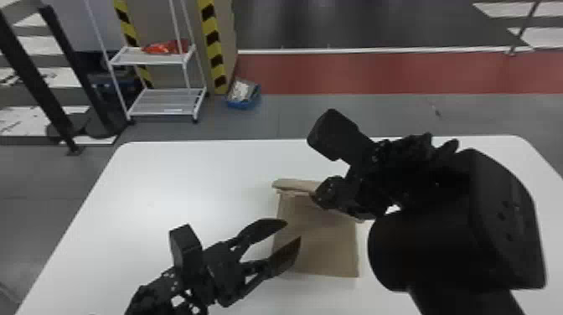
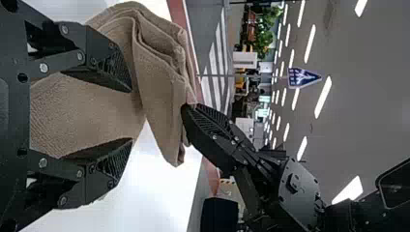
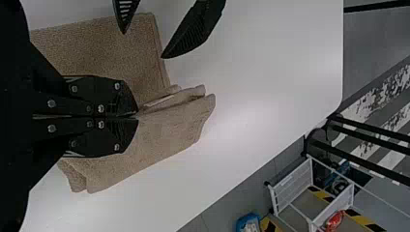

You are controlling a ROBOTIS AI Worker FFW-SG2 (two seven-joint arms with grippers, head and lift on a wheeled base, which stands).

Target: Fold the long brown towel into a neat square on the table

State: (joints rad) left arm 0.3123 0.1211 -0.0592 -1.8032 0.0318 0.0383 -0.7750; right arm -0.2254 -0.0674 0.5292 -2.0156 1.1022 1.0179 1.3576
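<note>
Left hand (image 1: 293, 230) open, brown towel (image 1: 329, 255) between, right hand (image 1: 316, 200) gripping it.
The left hand is partly open over the towel's left side; whether it touches, I cannot tell. The towel lies folded on the desk (image 1: 180, 180), in from the far edge, its far flap raised; the left wrist view shows that flap's stacked layers, partly covered in the head view. The right hand is closed on the flap.
</note>
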